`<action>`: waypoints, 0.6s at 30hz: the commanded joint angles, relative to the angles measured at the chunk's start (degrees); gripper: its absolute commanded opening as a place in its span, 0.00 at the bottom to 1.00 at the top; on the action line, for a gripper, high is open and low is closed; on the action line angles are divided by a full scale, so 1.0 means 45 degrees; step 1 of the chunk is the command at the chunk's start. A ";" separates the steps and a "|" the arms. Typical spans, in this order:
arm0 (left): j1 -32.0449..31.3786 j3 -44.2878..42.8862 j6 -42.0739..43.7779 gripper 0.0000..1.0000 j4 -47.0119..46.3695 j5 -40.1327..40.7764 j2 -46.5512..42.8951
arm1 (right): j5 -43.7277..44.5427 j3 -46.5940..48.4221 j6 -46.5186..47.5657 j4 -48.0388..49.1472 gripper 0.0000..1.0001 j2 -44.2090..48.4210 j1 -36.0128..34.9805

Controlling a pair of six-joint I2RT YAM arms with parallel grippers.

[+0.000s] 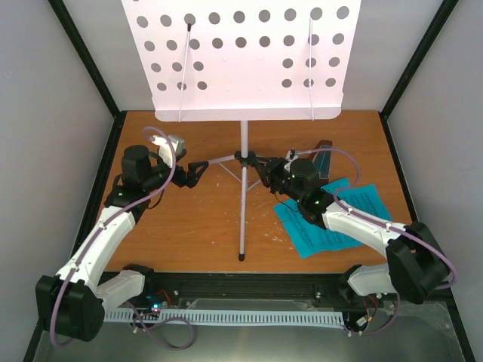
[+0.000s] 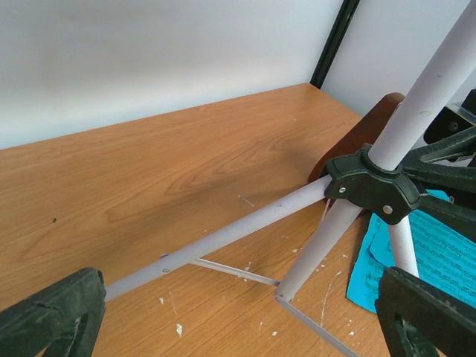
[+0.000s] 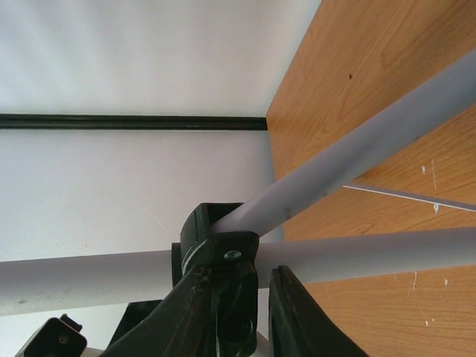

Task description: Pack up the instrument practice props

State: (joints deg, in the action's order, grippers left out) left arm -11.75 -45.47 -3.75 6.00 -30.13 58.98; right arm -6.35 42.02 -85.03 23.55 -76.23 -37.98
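Observation:
The silvery music stand (image 1: 243, 204) stands mid-table, its hole-perforated desk (image 1: 241, 56) at the top of the overhead view. My right gripper (image 1: 262, 167) is shut on the black tripod hub (image 3: 223, 249), which also shows in the left wrist view (image 2: 372, 186). My left gripper (image 1: 198, 172) is open at the tip of the stand's left leg (image 2: 223, 238), which runs up against one finger (image 2: 52, 320). Cyan sheet-music pages (image 1: 332, 219) lie flat under my right arm. The brown metronome (image 1: 324, 157) stands behind that arm, mostly hidden, and shows in the left wrist view (image 2: 364, 134).
White walls with black frame posts (image 1: 83, 60) close in the wooden table (image 1: 189, 226) on three sides. A thin brace rod (image 2: 230, 271) links the stand's legs low down. White flecks dot the wood near the stand's front leg (image 1: 241, 241).

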 commanded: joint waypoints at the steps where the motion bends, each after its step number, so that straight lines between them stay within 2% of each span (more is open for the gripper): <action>1: -0.0141 -0.0012 0.0169 0.99 -0.0175 0.0055 -0.0135 | 0.0278 -0.0058 0.0681 0.0239 0.24 0.0131 -0.0037; 11: -0.0202 -0.0012 0.0208 0.99 -0.0157 0.0084 -0.0097 | -0.0068 -0.0780 0.2633 0.2109 0.13 0.0026 -0.0037; 18: -0.0241 -0.0029 0.0208 0.99 -0.0150 0.0094 -0.0028 | -0.0058 -0.1789 0.6682 0.3530 0.08 0.0016 -0.0037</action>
State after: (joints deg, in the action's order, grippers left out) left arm -12.27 -45.47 -3.75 6.00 -29.95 59.00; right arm -6.44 36.95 -68.86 34.41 -76.23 -37.98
